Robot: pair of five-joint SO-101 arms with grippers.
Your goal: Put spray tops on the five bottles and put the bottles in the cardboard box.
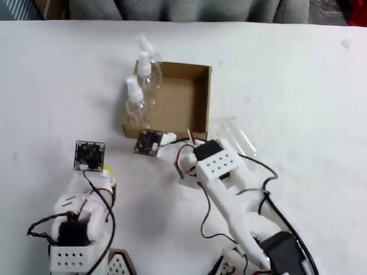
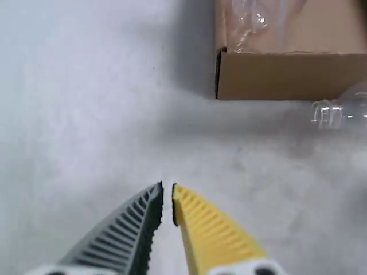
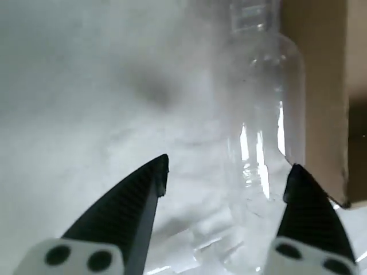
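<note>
Step in hand was judged to be pickup of an uncapped clear bottle [image 3: 261, 86], which lay on its side on the bench [image 1: 298, 74] just beside an outer wall of the cardboard box [image 1: 180, 106]. Its threaded neck [image 3: 252, 14] was bare. Three bottles with spray tops [image 1: 140, 86] were seen upright at one side of the box, apparently inside it, so the task was judged past halfway.

The right end effector [image 3: 229, 167] was held wide open with nothing gripped. The bottle body lay between its fingers, closer to the finger on the box side, with a clear gap to the other.

The next move was judged to call for the fingers to be closed squarely on the body, since thin plastic could slip or dent, then for the bottle to be stood up for capping.

The left end effector [image 2: 167, 195] was seen farther from the box, almost closed, nothing held.
</note>
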